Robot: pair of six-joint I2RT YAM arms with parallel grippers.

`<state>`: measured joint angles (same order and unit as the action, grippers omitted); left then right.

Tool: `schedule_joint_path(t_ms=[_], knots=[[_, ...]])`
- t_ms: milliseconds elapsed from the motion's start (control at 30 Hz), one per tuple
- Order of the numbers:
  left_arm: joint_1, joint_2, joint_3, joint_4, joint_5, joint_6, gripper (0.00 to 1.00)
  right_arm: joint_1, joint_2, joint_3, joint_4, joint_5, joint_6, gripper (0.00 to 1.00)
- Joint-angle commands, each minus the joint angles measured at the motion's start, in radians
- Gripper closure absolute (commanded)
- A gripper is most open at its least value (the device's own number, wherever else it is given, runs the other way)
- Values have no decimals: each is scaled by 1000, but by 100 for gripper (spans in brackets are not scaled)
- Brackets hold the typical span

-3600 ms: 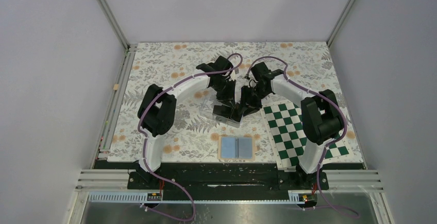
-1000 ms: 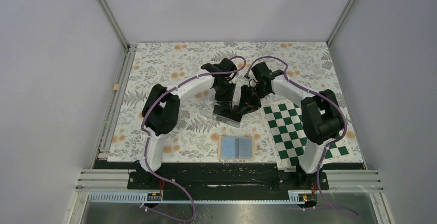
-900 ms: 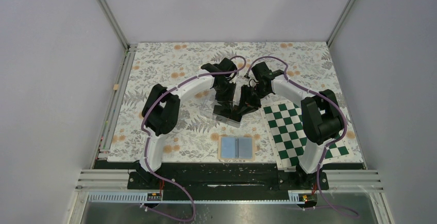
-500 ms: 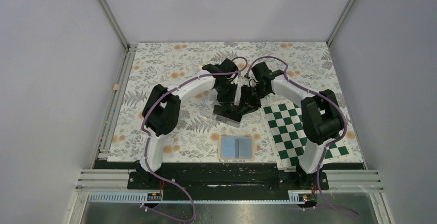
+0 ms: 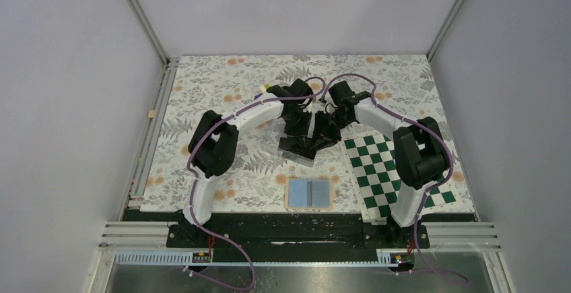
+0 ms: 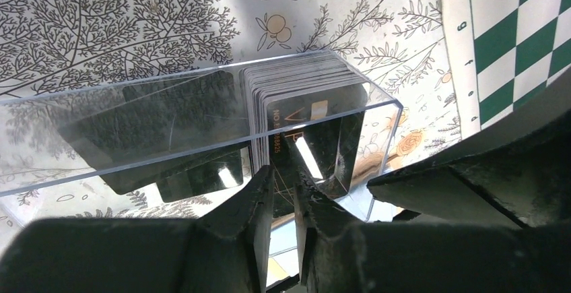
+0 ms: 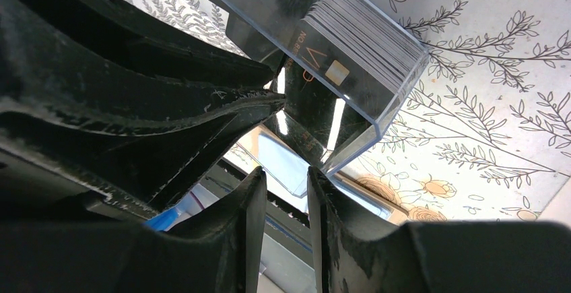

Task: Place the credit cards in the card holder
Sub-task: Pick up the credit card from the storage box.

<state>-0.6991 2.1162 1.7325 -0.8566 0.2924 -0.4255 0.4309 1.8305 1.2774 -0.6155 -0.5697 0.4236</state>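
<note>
The card holder point(image 5: 309, 193) lies open, light blue side up, at the near edge of the desk point(image 5: 222, 81), apart from everything else and with no card in it that I can make out

Beyond it stands the clear case point(image 6: 135, 111), with the credit cards point(image 6: 296, 84) packed upright at one end. The left end effector point(image 6: 283, 185) sits at that end with its jaws nearly together. The front card's lower edge seems to run into the narrow gap, but whether it is pinched I cannot tell. The right end effector point(image 7: 286, 185) is at the same corner, jaws a little apart. Nothing shows between them (though a clear wall there would be hard to see), so its hold is also uncertain

Risks, as I judge them:
- The cards are pressed tight, so a pull could drag two out together, or friction could lift or tip the case
- If the case is not steadied, it may slide towards the checkerboard point(image 5: 384, 172)
- The two end effectors are crowded together and could knock each other

From above, both arms cover the case and hide the contact. The wrist views are full of reflections, so the card count and the card markings stay unclear
</note>
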Motion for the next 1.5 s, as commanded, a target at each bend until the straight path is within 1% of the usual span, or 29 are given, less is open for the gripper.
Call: schedule_joint_path(t_ms=[0,233,433,500,667,867,967,1267,1467], knots=[[-9,16,22,-3,-26,18,82,0,-9,-1,2,-28,-5,64],[-14,27,25,-7,-21,21,86,0,-6,-3,1,-27,-5,65],[-24,28,32,-5,-9,19,98,1,-7,-4,2,-28,-6,65],[-26,22,36,-5,-9,19,100,0,-5,-6,1,-28,-6,65],[-29,1,42,-5,-13,14,100,0,-13,-11,1,-10,-8,65],[-28,8,41,-4,-4,14,100,-7,-103,-38,3,106,-17,65],[-28,6,39,-5,-4,14,100,-15,-137,-65,20,154,-11,62],[-28,-1,27,21,24,0,99,-21,-117,-106,37,142,-6,61],[-29,-7,15,45,53,-12,97,-20,-76,-112,41,105,-8,64]])
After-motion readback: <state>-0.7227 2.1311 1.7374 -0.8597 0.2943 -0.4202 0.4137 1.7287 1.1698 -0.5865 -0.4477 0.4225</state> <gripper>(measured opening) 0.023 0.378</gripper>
